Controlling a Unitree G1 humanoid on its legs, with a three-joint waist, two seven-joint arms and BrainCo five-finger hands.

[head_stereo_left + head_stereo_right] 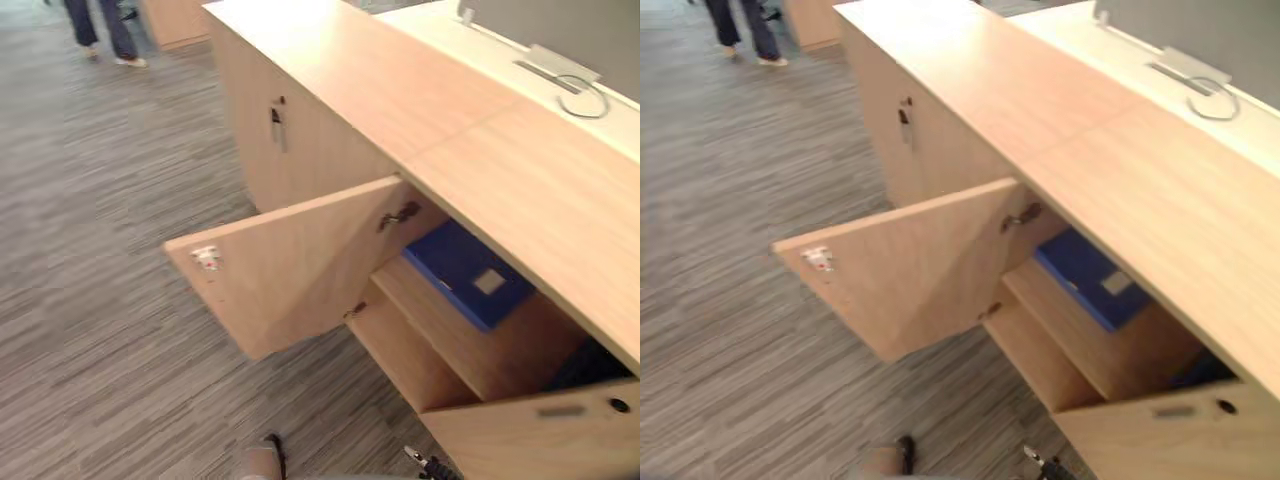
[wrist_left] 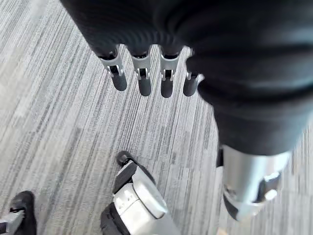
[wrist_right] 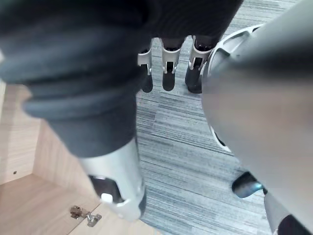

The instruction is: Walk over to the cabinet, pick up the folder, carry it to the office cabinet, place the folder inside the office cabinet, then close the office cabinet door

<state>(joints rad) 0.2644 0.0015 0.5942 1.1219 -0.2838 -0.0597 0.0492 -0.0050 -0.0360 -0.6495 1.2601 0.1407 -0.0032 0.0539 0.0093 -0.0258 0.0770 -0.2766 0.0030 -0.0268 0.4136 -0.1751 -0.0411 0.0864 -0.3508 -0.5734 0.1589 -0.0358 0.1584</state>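
Note:
A blue folder (image 1: 465, 272) lies flat on the upper shelf inside the light wood office cabinet (image 1: 400, 100). The cabinet's left door (image 1: 285, 262) stands swung wide out over the carpet, and another door (image 1: 545, 430) at the near right is open too. My left hand (image 2: 144, 81) hangs over the grey carpet with relaxed straight fingers and holds nothing. My right hand (image 3: 168, 73) hangs the same way beside the cabinet, open and empty, with a wooden panel and a hinge (image 3: 83, 214) close by it.
A closed cabinet door with a metal handle (image 1: 277, 125) lies further along on the left. Behind the cabinet top is a white desk with a looped cable (image 1: 585, 100). A person's legs (image 1: 100, 30) stand on the striped carpet at the far left.

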